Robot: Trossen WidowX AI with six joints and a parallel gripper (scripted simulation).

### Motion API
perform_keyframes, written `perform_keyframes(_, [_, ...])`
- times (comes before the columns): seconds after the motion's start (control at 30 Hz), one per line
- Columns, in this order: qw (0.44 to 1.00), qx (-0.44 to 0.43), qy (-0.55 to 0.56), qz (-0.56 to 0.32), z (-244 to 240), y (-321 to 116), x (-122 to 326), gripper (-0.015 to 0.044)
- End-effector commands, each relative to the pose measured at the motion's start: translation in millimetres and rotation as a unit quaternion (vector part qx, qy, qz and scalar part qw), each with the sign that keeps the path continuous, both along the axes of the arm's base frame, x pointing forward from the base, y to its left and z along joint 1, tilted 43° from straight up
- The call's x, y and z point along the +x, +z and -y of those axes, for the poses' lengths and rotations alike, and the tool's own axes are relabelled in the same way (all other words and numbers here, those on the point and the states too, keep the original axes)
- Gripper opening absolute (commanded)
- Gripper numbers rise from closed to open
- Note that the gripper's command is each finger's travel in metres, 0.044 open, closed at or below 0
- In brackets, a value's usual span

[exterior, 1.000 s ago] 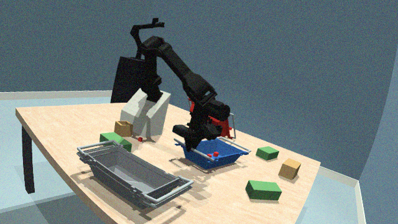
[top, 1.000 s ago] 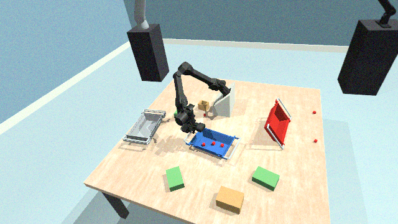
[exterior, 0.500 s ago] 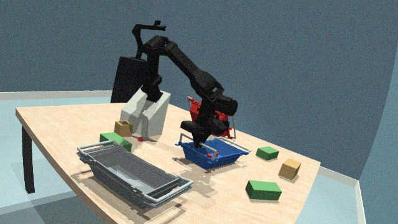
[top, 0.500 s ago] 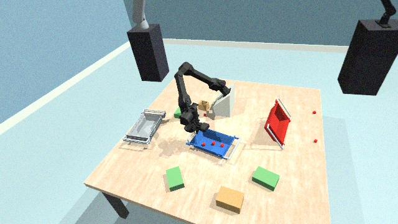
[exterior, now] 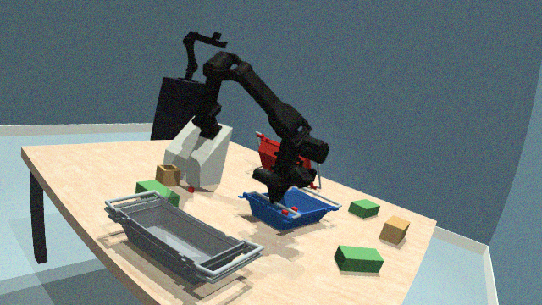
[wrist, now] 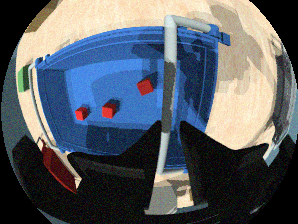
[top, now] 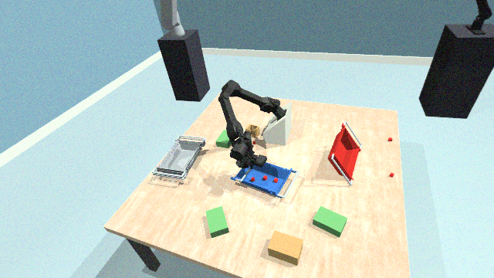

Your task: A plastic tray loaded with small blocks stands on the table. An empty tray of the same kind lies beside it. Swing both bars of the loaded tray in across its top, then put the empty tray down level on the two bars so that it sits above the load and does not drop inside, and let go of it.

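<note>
The blue tray [top: 256,187] [exterior: 262,213] [wrist: 115,45] stands upright, with three red blocks [top: 265,177] [wrist: 108,109] on its floor. Its bar at the gripper's end [top: 241,174] [wrist: 170,45] lies inward over the top, inside that end wall. The opposite bar [top: 292,184] [exterior: 323,197] [wrist: 34,107] is out beyond its end. My gripper [top: 251,167] [exterior: 276,201] [wrist: 170,124] is slightly open, its fingertips low over the tray on either side of the inward bar, not clamped. A red empty tray [top: 345,152] [exterior: 268,150] is tipped up on its side.
A grey empty tray [top: 183,156] [exterior: 161,224] with bars over its ends stands at the left table edge. Green blocks [top: 217,221] [top: 329,221] and an orange block [top: 285,247] are at the front. A small open brown box [top: 252,130] [exterior: 168,175] is near the arm's base.
</note>
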State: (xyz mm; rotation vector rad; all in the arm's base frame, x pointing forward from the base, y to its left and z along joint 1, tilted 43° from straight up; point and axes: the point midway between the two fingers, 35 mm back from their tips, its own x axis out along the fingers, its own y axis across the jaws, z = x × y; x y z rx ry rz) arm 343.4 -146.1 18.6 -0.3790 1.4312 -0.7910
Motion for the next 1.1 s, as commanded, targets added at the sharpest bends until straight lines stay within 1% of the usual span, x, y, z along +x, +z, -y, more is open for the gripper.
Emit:
perform_keyframes(0.0, [1.0, -0.003, 0.002, 0.011, -13.3, 21.1, 5.1, 0.0088])
perform_keyframes(0.1, [1.0, -0.003, 0.002, 0.011, -18.6, 28.5, 4.8, 0.0088])
perform_keyframes(0.17, [1.0, -0.001, 0.005, 0.006, -16.4, 20.8, 3.9, 0.0088])
perform_keyframes(1.07, [1.0, 0.0, 0.005, 0.006, -18.3, 22.5, 4.7, 0.0088])
